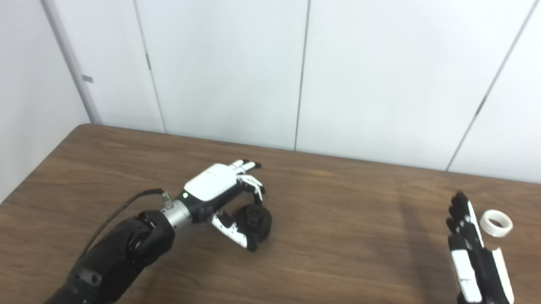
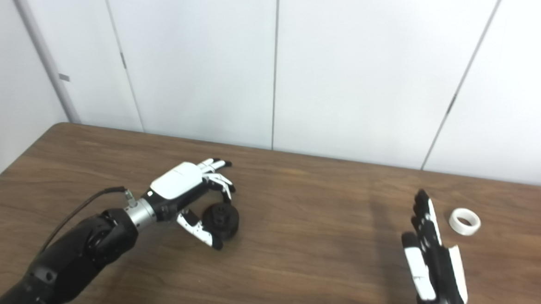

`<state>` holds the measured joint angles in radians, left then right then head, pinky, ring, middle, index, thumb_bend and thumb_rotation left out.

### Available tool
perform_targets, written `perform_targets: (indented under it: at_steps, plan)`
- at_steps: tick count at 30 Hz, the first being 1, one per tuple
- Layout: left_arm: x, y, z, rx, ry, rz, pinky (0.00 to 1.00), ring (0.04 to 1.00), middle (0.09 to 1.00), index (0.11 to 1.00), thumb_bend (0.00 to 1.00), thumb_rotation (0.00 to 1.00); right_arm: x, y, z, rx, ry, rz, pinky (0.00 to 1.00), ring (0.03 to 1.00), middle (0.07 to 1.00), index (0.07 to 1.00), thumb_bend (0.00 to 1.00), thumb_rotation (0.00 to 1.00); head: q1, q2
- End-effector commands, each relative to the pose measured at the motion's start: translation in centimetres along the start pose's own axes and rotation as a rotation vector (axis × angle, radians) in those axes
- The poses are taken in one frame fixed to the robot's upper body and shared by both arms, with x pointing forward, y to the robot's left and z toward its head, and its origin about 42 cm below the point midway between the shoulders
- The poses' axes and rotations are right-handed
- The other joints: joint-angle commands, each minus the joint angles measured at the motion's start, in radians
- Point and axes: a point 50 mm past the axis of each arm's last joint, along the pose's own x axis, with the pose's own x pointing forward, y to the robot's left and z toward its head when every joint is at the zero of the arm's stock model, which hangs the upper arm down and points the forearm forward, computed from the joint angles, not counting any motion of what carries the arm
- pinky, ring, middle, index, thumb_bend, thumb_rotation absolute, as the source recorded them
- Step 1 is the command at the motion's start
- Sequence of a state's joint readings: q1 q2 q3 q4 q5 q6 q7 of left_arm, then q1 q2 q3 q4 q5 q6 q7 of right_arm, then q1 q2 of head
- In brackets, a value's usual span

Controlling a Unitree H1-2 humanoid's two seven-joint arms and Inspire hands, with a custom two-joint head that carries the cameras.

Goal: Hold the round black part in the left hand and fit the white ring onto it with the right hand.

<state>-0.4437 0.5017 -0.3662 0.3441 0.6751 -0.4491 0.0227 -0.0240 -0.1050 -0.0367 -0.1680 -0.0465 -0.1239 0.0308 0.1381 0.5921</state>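
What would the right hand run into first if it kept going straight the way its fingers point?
Probably nothing: the right hand points toward the table's far edge, and the white ring lies just right of that line, though depth is hard to judge.

My left hand [image 1: 220, 188] shows a glossy white plastic shell over matt black parts, with a bare metal collar at its wrist. The round black part [image 1: 256, 221] looks matt, like dull plastic. The white ring [image 1: 496, 223] appears smooth. The counter [image 1: 338, 267] is dark wood-grain, faintly sheened.
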Motion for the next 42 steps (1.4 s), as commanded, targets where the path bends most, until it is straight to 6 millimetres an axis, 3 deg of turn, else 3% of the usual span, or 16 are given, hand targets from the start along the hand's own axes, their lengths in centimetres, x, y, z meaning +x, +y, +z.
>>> perform_targets:
  at_steps: [1,18,26,34,42]
  plan:
    - [0.9,1.4,1.0,0.011,-0.062,0.042,1.0,0.976,0.751,0.48,0.52,0.06,1.2,0.0,2.0,0.003,-0.087,0.005,1.0,1.0,1.0,1.0,0.49,0.9,-0.014,0.003]
    - [2.3,-1.9,6.6,-0.064,-0.238,-0.04,1.0,0.995,0.767,0.48,0.52,0.06,1.9,0.3,5.3,-0.014,-0.173,-0.005,1.0,1.0,1.0,1.0,0.48,0.91,-0.105,0.05]
    - [2.7,-3.2,6.8,-0.071,-0.252,-0.076,1.0,0.997,0.774,0.479,0.52,0.06,1.8,0.2,7.2,-0.048,-0.204,-0.023,0.98,1.0,1.0,1.0,0.46,0.92,-0.142,0.064]
    - [3.2,-3.6,5.8,-0.026,-0.231,-0.074,1.0,1.0,0.885,0.479,0.52,0.06,1.6,-0.4,7.9,-0.071,-0.212,-0.042,0.99,1.0,1.0,1.0,0.47,0.93,-0.161,0.071]
    - [3.5,-3.5,5.4,-0.017,-0.213,-0.089,1.0,1.0,0.94,0.48,0.52,0.07,1.3,-0.6,7.9,-0.108,-0.191,-0.063,1.0,1.0,1.0,1.0,0.48,0.93,-0.179,0.074]
